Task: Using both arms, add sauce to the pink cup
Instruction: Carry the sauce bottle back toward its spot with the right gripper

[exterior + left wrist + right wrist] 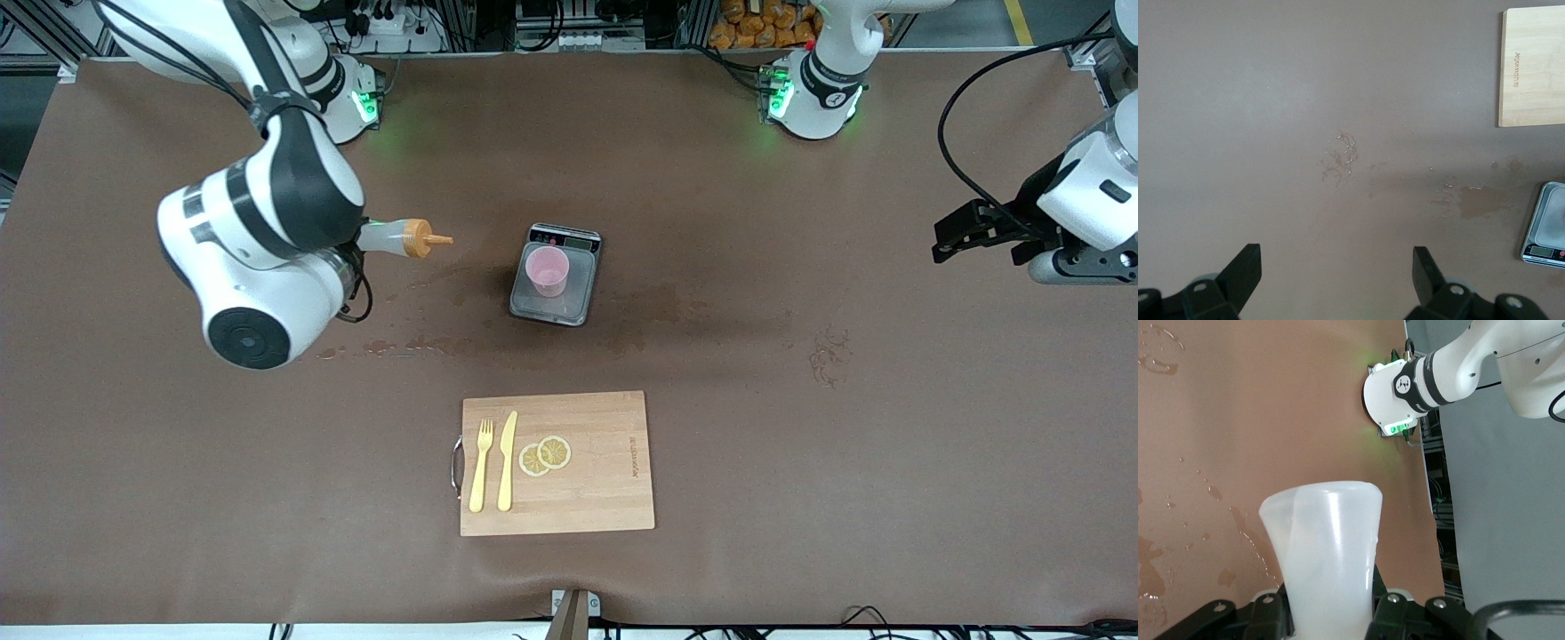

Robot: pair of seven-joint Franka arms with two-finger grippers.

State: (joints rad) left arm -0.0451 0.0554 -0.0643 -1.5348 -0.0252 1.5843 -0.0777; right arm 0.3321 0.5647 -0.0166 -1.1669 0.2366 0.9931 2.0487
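The pink cup (547,270) stands upright on a grey kitchen scale (556,307) in the middle of the table. My right gripper (356,244) is shut on the sauce bottle (400,238), a translucent whitish squeeze bottle held on its side above the table. Its orange nozzle (428,239) points toward the cup and stops short of the scale. In the right wrist view the bottle's body (1328,547) sits between the fingers (1331,613). My left gripper (944,240) is open and empty over bare table at the left arm's end (1337,270).
A wooden cutting board (605,480) lies nearer the front camera than the scale, with a yellow fork (481,467), a yellow knife (508,462) and two lemon slices (545,455). Wet stains (640,320) mark the mat beside the scale. The left wrist view shows the scale's edge (1546,227).
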